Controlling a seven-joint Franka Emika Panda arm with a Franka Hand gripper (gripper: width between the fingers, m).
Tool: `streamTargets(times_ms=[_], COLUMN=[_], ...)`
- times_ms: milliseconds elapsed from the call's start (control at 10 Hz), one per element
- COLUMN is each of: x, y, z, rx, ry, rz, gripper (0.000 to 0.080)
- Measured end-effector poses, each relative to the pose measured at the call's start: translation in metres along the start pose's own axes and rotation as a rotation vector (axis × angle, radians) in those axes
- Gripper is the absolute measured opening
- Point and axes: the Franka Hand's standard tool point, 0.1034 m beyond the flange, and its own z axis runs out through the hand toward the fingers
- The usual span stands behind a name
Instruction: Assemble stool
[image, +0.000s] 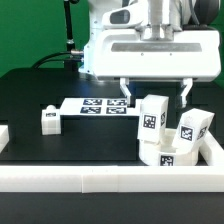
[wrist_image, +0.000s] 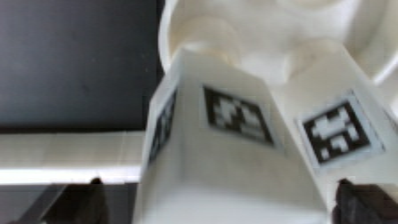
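The hand (image: 155, 97) hangs released, fingers (image: 188, 93) spread either side of the upright leg (image: 152, 118) standing on the seat (image: 165, 158), probably having just let go of it.

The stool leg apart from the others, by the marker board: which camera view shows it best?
The exterior view: the lone leg shows whole beside the marker board. The wrist view misses it; another leg, blurred, fills it.
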Motion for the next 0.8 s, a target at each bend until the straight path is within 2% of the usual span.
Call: streamTargets(times_ms=[400, 800], x=[0.032, 0.028], y=[0.012, 0.012], z=[-0.015, -0.013], rx=[0.015, 0.015], ry=[-0.060, -0.065], rz=[0.001, -0.002], gripper=[0.0649, 0.0649])
